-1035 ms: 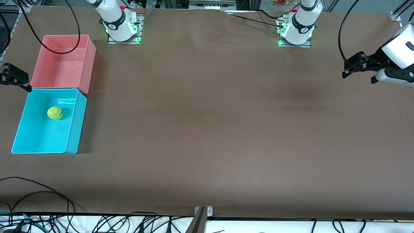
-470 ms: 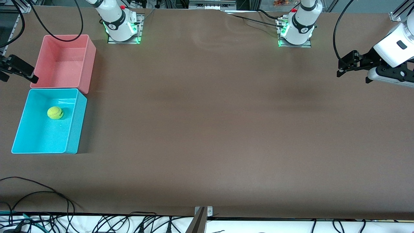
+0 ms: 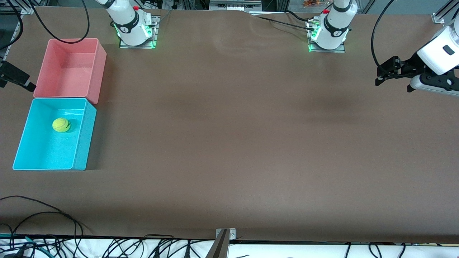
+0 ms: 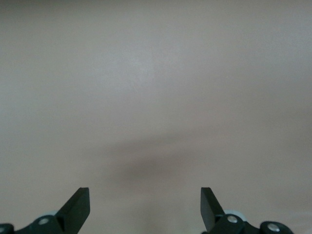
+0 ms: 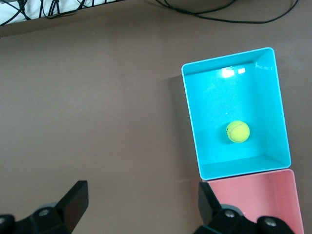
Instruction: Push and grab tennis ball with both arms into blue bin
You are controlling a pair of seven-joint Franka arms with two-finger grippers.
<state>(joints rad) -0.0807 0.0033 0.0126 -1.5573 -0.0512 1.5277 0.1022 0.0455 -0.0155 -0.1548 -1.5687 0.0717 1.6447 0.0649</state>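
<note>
The tennis ball point(image 3: 61, 125) lies inside the blue bin point(image 3: 85, 139), nearer its wall that adjoins the pink bin. The right wrist view shows the ball point(image 5: 237, 131) in the blue bin point(image 5: 188, 100) too. My right gripper point(image 3: 25, 83) is open and empty, up over the table's edge at the right arm's end, beside the pink bin; its fingers frame bare table in its wrist view point(image 5: 141, 201). My left gripper point(image 3: 381, 75) is open and empty, over bare table at the left arm's end point(image 4: 145, 204).
A pink bin point(image 3: 98, 71) of the same size, empty, touches the blue bin on the side farther from the front camera; it also shows in the right wrist view point(image 5: 258, 195). Black cables point(image 3: 43, 215) lie at the table's near edge.
My right gripper has moved from over the blue bin's corner to beside the pink bin. My left gripper has shifted slightly. The ball has not moved.
</note>
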